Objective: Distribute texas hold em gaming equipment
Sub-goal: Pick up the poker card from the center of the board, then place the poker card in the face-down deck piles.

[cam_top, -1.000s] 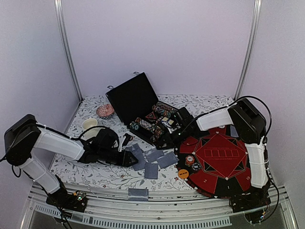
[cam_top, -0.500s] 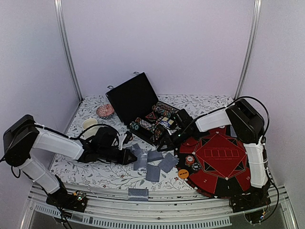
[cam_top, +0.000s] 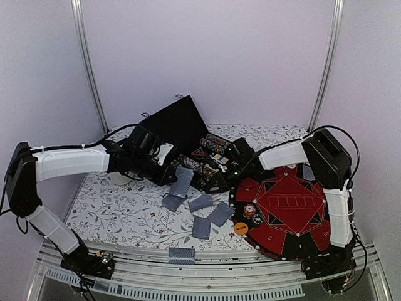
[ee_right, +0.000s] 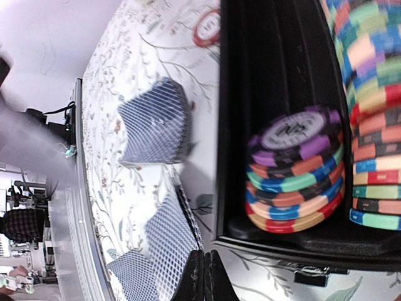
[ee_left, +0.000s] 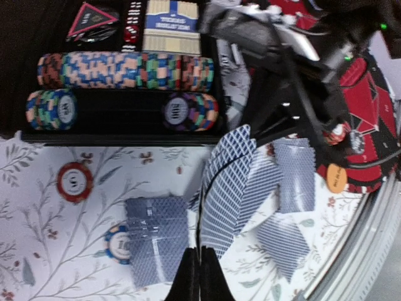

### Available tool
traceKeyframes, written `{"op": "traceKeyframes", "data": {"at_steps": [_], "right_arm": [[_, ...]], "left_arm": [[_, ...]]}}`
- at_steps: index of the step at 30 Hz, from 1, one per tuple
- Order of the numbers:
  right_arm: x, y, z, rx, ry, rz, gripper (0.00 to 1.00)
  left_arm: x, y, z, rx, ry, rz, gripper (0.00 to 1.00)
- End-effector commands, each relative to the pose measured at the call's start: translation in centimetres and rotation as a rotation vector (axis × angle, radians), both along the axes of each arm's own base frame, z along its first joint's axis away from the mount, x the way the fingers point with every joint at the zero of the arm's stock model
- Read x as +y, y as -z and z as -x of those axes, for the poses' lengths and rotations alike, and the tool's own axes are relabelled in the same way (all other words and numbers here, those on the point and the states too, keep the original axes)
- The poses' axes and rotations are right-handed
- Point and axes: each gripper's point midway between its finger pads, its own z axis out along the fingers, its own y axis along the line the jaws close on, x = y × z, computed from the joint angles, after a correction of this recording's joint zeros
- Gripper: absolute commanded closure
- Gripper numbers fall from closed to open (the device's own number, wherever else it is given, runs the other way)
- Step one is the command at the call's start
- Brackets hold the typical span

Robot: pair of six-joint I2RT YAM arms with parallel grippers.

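Multi-coloured poker chips (ee_left: pixel 125 69) are stored on edge in rows in the black case (ee_left: pixel 125 122), while a red chip (ee_left: pixel 74 181) and a blue chip (ee_left: pixel 116 241) lie flat on the bench (ee_left: pixel 37 207) beside it, the blue one partly covered by a pile of grey-blue-backed playing cards (ee_left: pixel 153 238). A few fanned cards (ee_left: pixel 229 188) are held above the bench, clamped in the left gripper (ee_left: pixel 200 276), and further cards (cam_top: pixel 200 227) are scattered face down nearby. An orange button disc (cam_top: pixel 240 229) and a small chip stack (cam_top: pixel 250 211) are laid on the red mat (cam_top: pixel 294 204) near its edge.

Grey-blue crosshatched cards (ee_left: pixel 229 188); red, seemingly black-edged mat (cam_top: pixel 291 213)
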Motion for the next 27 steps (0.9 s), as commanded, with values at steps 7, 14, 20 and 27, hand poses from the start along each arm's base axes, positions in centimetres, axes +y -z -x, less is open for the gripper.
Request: {"op": "traceKeyframes", "data": {"at_steps": [7,14,20,27], "right_arm": [[0.4,-6.1,0.0,-0.146,-0.073,-0.085,0.98],[-0.3,-7.4,1.0,-0.206,-0.159,-0.065,0.98],[0.0,-9.4,2.1,-0.235,-0.254,-0.134,0.98],[1.0,-10.4,1.8,-0.271,-0.32,-0.188,0.98]], "left_arm": [[5.3,5.0,1.6,0.25,0.122,-0.269,1.0],[4.1,6.0,0.2,0.266,0.175,-0.228,1.0],[3.3,6.0,-1.5,0.24,0.21,-0.228,1.0],[3.7,6.5,-2.0,0.252,0.19,-0.254,0.73]]}}
